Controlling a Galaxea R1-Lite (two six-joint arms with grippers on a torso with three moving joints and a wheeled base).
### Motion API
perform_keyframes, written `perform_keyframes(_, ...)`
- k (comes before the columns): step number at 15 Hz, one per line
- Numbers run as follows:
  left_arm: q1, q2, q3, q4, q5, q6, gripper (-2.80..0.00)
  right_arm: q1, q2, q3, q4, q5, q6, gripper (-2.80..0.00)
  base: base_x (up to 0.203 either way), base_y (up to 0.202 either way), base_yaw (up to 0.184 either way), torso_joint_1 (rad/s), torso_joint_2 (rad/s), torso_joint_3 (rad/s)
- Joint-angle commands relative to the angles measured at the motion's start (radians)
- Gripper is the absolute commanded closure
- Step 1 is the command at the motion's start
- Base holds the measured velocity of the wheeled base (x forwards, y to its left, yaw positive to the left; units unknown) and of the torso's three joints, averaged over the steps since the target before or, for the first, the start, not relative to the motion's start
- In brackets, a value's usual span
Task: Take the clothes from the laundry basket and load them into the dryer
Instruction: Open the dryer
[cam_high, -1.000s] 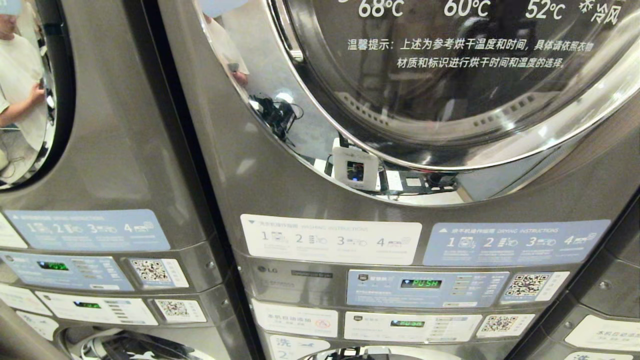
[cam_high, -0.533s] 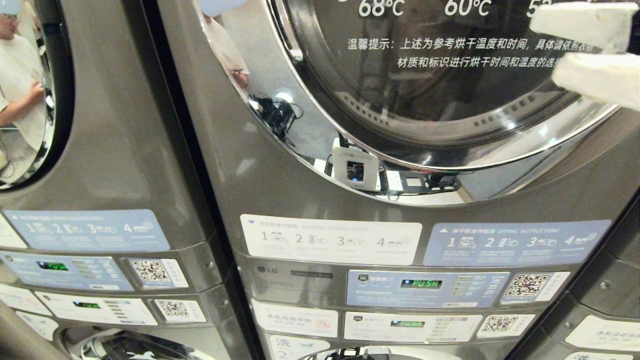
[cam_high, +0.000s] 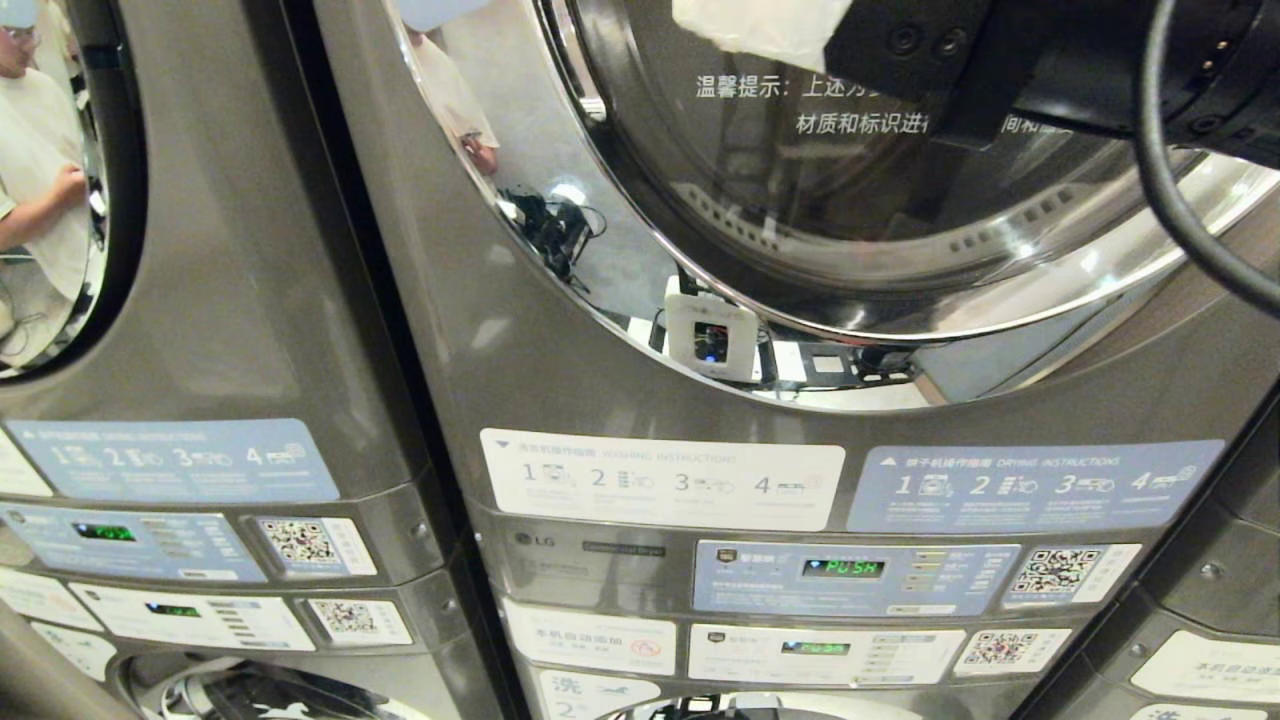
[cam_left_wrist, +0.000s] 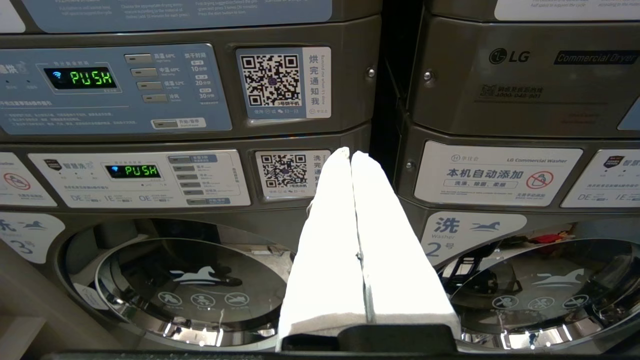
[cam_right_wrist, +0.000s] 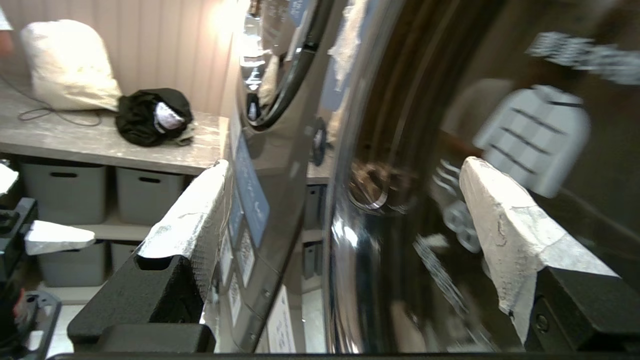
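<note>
The dryer (cam_high: 560, 360) fills the head view, and its round glass door (cam_high: 900, 200) with the chrome ring is closed. My right arm (cam_high: 1060, 60) reaches across the top of that door, with one white finger (cam_high: 760, 28) showing. In the right wrist view my right gripper (cam_right_wrist: 345, 164) is open and empty, its jaws wide apart close to the door's chrome ring (cam_right_wrist: 340, 210). My left gripper (cam_left_wrist: 350, 151) is shut on nothing, parked low in front of the washer panels. The laundry basket and the clothes are out of view.
A second stacked machine (cam_high: 200, 300) stands to the left; its door reflects a person. Control panels (cam_high: 850, 575) reading PUSH sit under the dryer door. A counter (cam_right_wrist: 100, 145) beside the machines bears a dark cloth bundle (cam_right_wrist: 150, 115) and a white bag (cam_right_wrist: 67, 65), with grey bins (cam_right_wrist: 62, 190) below.
My right arm has come into the head view from the right and swept left across the top of the dryer door. The machines have not shifted.
</note>
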Motion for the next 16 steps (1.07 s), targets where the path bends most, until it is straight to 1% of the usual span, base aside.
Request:
perform_keyframes(1, 0.0, -0.002, 0.0, 0.0, 0.0, 0.0, 0.0, 0.027, 0.055, -0.031, -0.002, 0.003, -0.002, -2.8, 0.0, 0.0, 0.0, 0.0, 0.0, 0.0)
perform_keyframes(7, 0.0, -0.002, 0.0, 0.0, 0.0, 0.0, 0.0, 0.087, 0.11, -0.064, -0.003, -0.047, -0.008, -2.8, 0.0, 0.0, 0.0, 0.0, 0.0, 0.0)
perform_keyframes(13, 0.0, -0.002, 0.0, 0.0, 0.0, 0.0, 0.0, 0.164, 0.174, -0.117, -0.004, -0.102, -0.015, -2.8, 0.0, 0.0, 0.0, 0.0, 0.0, 0.0)
perform_keyframes(16, 0.0, -0.002, 0.0, 0.0, 0.0, 0.0, 0.0, 0.174, 0.197, -0.117, -0.004, -0.146, -0.054, -2.8, 0.0, 0.0, 0.0, 0.0, 0.0, 0.0)
